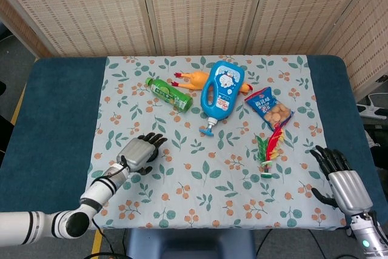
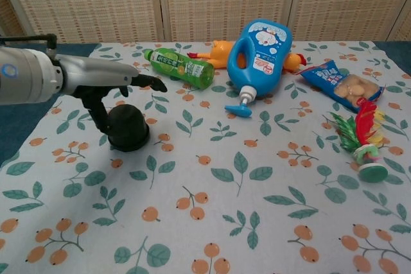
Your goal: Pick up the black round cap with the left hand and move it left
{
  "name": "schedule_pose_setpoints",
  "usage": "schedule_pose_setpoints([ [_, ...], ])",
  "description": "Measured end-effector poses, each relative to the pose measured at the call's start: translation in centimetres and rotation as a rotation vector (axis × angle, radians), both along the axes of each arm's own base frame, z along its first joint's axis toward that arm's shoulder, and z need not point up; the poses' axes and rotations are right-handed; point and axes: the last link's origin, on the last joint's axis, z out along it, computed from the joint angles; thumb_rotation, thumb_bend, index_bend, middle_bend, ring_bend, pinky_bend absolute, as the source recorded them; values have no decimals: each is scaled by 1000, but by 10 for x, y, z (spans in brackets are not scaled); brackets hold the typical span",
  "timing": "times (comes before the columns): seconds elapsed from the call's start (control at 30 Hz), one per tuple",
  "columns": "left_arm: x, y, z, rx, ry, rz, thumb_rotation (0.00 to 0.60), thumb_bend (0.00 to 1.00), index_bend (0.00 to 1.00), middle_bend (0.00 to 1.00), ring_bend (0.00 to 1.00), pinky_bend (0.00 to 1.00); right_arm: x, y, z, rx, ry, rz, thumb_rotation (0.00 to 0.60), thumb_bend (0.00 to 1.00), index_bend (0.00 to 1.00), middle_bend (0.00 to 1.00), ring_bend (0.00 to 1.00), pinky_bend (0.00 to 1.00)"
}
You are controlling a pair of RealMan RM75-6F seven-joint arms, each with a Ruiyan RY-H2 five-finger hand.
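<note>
The black round cap (image 2: 130, 129) stands on the floral cloth (image 2: 244, 222) at the left of the chest view. My left hand (image 2: 109, 85) hovers right above it, fingers stretched out over its top and the thumb hanging down at its left side, nothing held. From the head view the left hand (image 1: 140, 153) covers most of the cap, so only a dark edge of it shows there. My right hand (image 1: 341, 177) lies at the table's front right with its fingers spread, far from the cap and holding nothing.
Behind the cap lies a green bottle (image 1: 169, 94), then a rubber chicken (image 1: 193, 79) and a blue pump bottle (image 1: 222, 92). A snack bag (image 1: 268, 109) and a feather shuttlecock (image 1: 270, 147) lie to the right. Blue tabletop (image 1: 60, 119) borders the cloth on the left.
</note>
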Motion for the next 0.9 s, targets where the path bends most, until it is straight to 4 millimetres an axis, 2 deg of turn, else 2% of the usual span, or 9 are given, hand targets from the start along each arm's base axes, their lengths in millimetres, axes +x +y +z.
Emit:
schedule_pose_setpoints([
  [0.23, -6, 11, -25, 27, 98, 15, 600, 339, 0, 0, 0, 121, -1, 1, 3, 4, -11, -1, 600, 158, 0, 0, 0, 0],
  [0.77, -15, 21, -43, 38, 243, 15, 600, 335, 0, 0, 0, 169, -1, 2, 4, 13, -19, -3, 600, 158, 0, 0, 0, 0],
  [0.9, -15, 21, -44, 46, 262, 11, 600, 339, 0, 0, 0, 216, 0, 2, 3, 18, -22, -1, 600, 159, 0, 0, 0, 0],
])
